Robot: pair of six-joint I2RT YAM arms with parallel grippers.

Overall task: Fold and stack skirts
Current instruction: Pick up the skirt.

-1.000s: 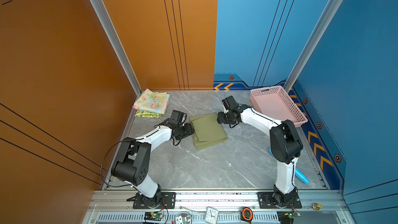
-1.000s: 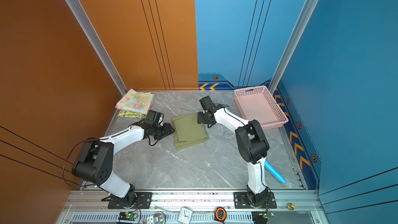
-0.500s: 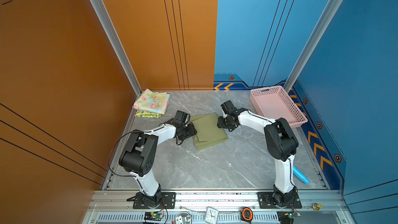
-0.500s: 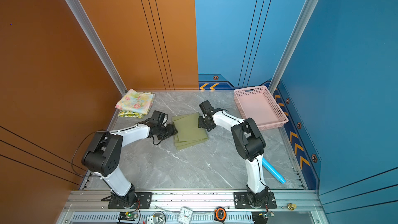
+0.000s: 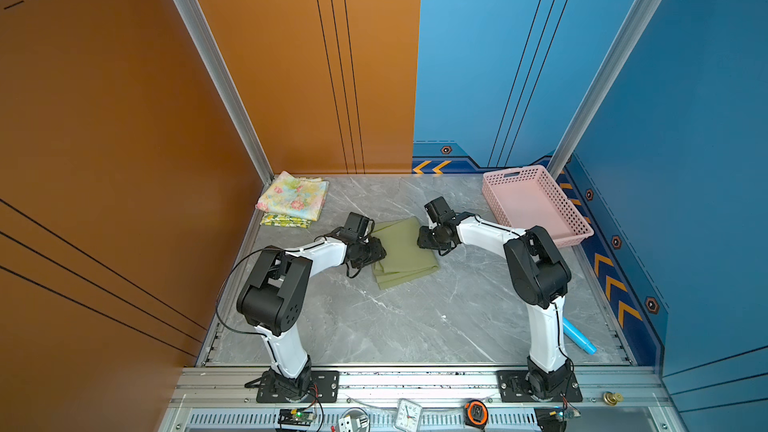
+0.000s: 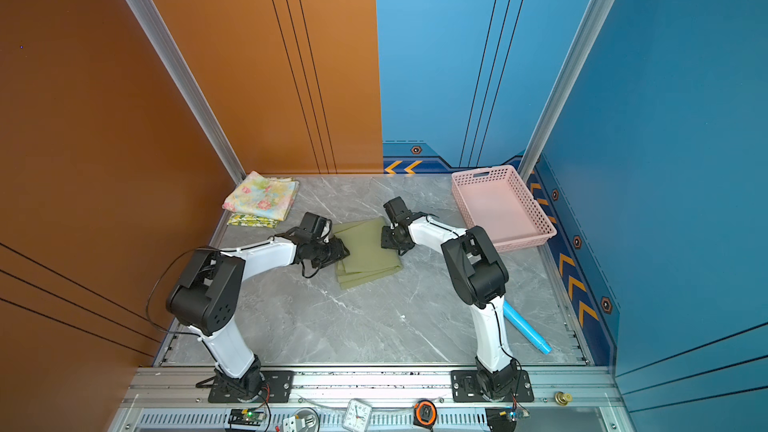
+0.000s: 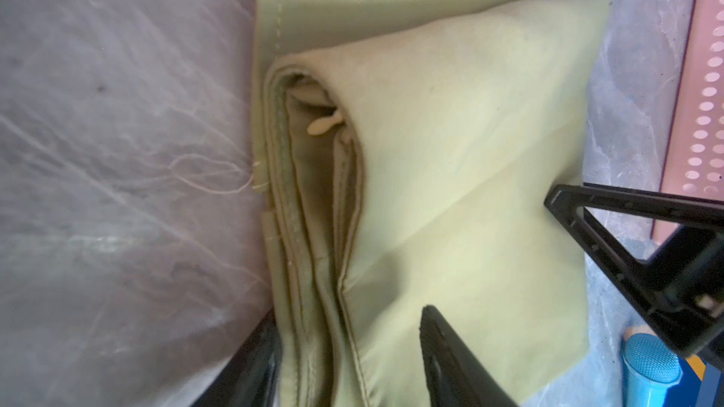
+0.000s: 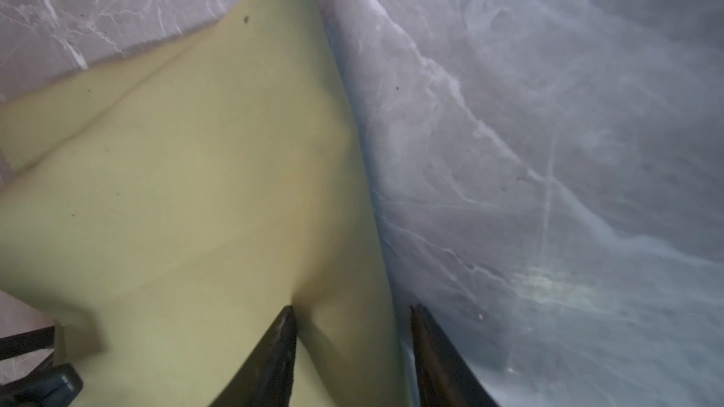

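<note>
The folded olive green skirt point(image 5: 405, 253) point(image 6: 368, 255) lies mid-table. My left gripper point(image 5: 376, 251) point(image 7: 348, 315) is at its left edge, jaws apart and astride the stacked hems of the skirt point(image 7: 450, 150). Midway along the skirt's right edge is my right gripper point(image 5: 422, 238) point(image 8: 352, 307). It is open, with one finger on the cloth point(image 8: 196, 189) and the other on the table beside it. The floral skirt point(image 5: 293, 195) lies folded on the lemon-print skirt point(image 5: 284, 221) in the far left corner.
A pink perforated basket point(image 5: 559, 201) stands at the far right, by the blue wall. A blue tube point(image 5: 577, 336) lies behind the right arm's base. A clock point(image 5: 409, 413) and a tape measure point(image 5: 477, 412) sit on the front rail. Walls close the left and back.
Both grippers have moved in onto the olive skirt's opposite edges and their jaws have narrowed. The skirt has stayed in place.
</note>
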